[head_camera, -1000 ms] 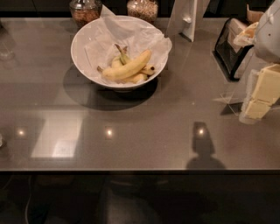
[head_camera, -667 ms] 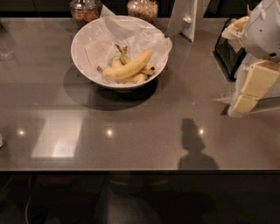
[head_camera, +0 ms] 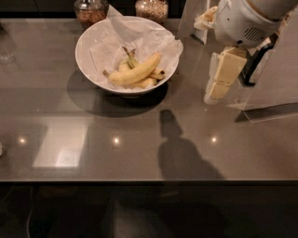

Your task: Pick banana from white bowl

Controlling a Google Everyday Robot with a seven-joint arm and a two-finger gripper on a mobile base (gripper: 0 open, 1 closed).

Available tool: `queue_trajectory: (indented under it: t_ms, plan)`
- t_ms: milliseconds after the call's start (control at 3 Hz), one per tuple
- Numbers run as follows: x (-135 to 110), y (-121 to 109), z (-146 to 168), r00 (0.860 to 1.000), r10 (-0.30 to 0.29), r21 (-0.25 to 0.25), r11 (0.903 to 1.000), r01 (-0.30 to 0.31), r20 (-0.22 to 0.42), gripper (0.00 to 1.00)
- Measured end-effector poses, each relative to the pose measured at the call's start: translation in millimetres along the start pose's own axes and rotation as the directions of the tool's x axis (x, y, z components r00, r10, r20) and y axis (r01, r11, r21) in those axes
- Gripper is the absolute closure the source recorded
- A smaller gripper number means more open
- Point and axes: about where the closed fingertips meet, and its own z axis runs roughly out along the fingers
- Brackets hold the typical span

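The white bowl (head_camera: 84, 59) stands at the back left of the grey counter, lined with crumpled white paper (head_camera: 116, 37). A few yellow bananas (head_camera: 136, 71) lie in it, the top one slanting up to the right, stems pointing back. My gripper (head_camera: 215, 89) hangs from the white arm at the upper right, cream-coloured and pointing down. It is above the counter, to the right of the bowl and apart from it, holding nothing that I can see.
Two glass jars with brown contents (head_camera: 91, 10) (head_camera: 151, 8) stand behind the bowl. An upright pale holder (head_camera: 192, 21) is behind the gripper, and a clear stand (head_camera: 274, 86) is at the right. The counter's front edge (head_camera: 139, 180) runs across the lower frame.
The arm and gripper have moved left from the right edge, closer to the bowl. Their shadow on the counter has shifted left too. The bowl and bananas have not moved.
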Motion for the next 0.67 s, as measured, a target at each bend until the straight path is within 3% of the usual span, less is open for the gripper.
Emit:
queue_trajectory:
  t_ms: [667]
  plan:
    - [-46.2, -45.9, 59.8, 0.989, -0.100, -0.051, 0.9931, 0.105, 0.106, 0.00]
